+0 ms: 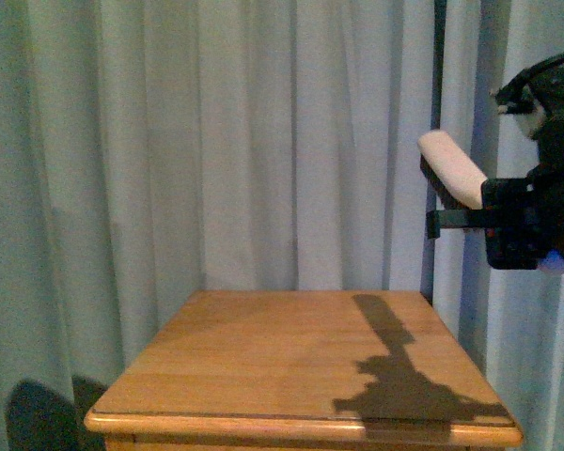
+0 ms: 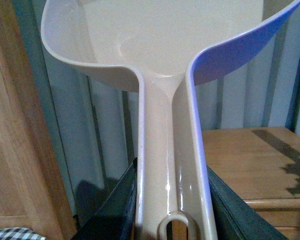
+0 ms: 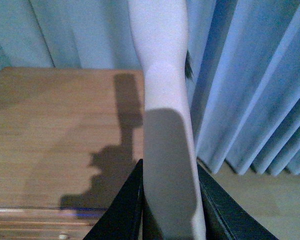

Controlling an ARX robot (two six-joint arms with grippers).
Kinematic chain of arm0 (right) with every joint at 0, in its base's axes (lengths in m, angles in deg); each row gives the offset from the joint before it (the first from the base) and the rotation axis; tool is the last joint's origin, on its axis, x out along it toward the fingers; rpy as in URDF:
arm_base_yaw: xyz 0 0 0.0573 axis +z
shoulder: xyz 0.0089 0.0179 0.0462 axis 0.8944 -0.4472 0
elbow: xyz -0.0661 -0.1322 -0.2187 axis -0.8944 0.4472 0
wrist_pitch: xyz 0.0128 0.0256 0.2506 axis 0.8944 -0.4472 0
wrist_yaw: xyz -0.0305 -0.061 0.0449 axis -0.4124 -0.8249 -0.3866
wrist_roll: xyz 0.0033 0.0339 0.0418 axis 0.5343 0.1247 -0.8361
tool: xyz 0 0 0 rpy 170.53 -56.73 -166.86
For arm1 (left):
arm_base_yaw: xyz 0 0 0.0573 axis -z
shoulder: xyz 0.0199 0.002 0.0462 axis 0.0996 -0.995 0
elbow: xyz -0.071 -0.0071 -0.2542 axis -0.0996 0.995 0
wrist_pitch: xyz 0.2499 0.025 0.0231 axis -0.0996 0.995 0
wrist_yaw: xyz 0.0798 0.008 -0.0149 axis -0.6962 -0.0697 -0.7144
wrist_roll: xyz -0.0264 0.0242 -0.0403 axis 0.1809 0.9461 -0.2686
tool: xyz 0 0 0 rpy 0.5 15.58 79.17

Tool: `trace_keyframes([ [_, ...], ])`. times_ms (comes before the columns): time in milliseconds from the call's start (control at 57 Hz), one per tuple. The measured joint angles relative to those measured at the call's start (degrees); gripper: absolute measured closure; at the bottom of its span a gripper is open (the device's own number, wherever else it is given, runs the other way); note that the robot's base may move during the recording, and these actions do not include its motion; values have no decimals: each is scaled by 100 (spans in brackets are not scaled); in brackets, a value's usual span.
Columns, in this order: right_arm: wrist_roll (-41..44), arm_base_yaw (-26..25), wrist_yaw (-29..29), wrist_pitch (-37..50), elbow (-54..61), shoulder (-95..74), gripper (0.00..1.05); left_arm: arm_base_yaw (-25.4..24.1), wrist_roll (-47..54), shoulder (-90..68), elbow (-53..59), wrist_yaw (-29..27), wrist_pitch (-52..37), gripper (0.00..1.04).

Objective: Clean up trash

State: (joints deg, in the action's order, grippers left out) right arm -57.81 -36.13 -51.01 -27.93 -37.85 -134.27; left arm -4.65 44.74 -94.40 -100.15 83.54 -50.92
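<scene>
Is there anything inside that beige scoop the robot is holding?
Empty, as far as shown: the dustpan has a bare, smooth inside; its front edge is out of frame.

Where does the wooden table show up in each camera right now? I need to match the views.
Front view: wooden table fills the lower centre, in front of the curtain.
Left wrist view: table beyond the dustpan handle, under the curtain.
Right wrist view: table beside the pale handle, curtain on the handle's other side.
Shared landmark: the dark shadow on the tabletop, seen in all three.
</scene>
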Motion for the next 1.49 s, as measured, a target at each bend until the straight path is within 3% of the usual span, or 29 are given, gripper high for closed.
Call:
trace_keyframes([
  [246, 1058, 588, -774, 560, 1357, 1886, 83, 0, 2, 0, 0, 2, 0, 76],
  [579, 2205, 1810, -2413, 940, 2677, 4026, 83, 0, 0, 0, 0, 0, 0, 76],
  [773, 2310, 1821, -2653, 765, 2852, 4402, 83, 0, 0, 0, 0, 2, 0, 76],
  [1493, 2374, 1821, -2649, 732, 2879, 4400, 83, -20, 0, 20, 26, -11, 2, 77],
])
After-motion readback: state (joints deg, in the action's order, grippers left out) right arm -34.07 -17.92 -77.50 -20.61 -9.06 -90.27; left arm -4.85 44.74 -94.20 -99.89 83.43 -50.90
